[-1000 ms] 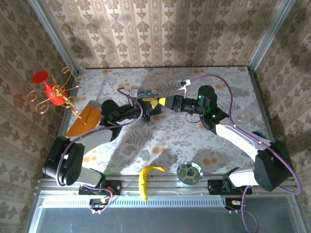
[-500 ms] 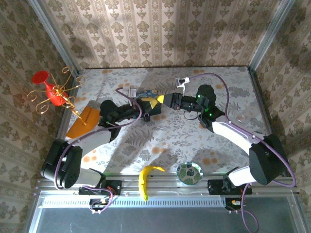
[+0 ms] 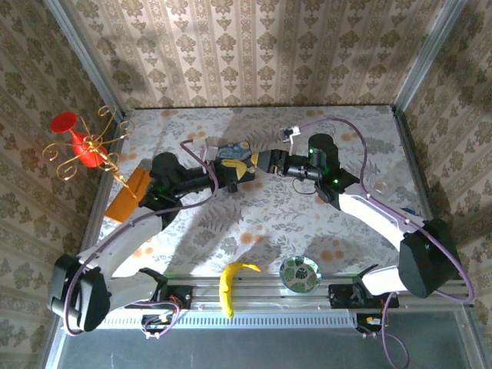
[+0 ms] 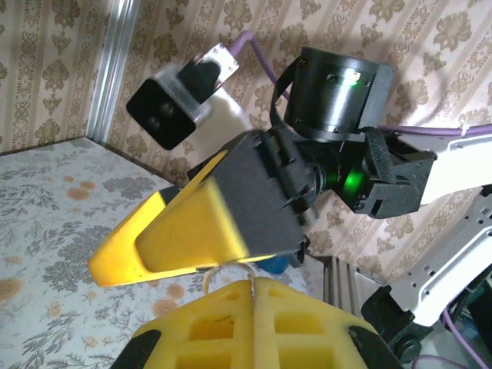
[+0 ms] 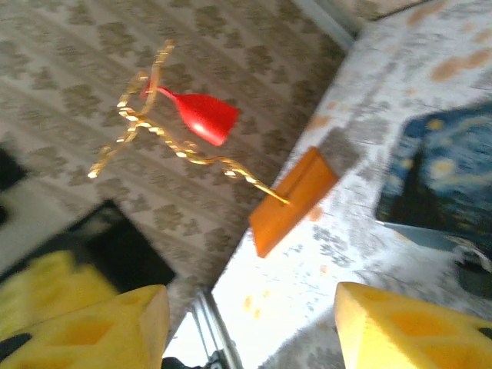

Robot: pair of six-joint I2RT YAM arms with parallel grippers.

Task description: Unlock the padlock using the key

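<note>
My left gripper (image 4: pixel 253 286) is shut, its yellow fingers pinching a thin silvery ring (image 4: pixel 224 268) that looks like the key's ring; the key's blade is hidden. Just above it hangs one yellow finger (image 4: pixel 181 234) of my right gripper (image 5: pixel 250 330), which stands open with nothing between its fingers. From above, both grippers (image 3: pixel 235 175) (image 3: pixel 255 162) meet tip to tip beside the blue starry-night box (image 3: pixel 231 149). A small dark object with a silvery part (image 5: pixel 470 273), apparently the padlock, lies on the table below that box (image 5: pixel 442 173), apart from both grippers.
An orange base (image 3: pixel 128 194) with a gold wire stand (image 3: pixel 92 146) and a red goblet (image 3: pixel 71 135) stands at the far left. A banana (image 3: pixel 230 281) and a small patterned bowl (image 3: pixel 299 273) lie near the front edge. Walls close in on three sides.
My right gripper has opened from shut. The left gripper has closed on the ring, and the left arm's elbow has swung outward to the left.
</note>
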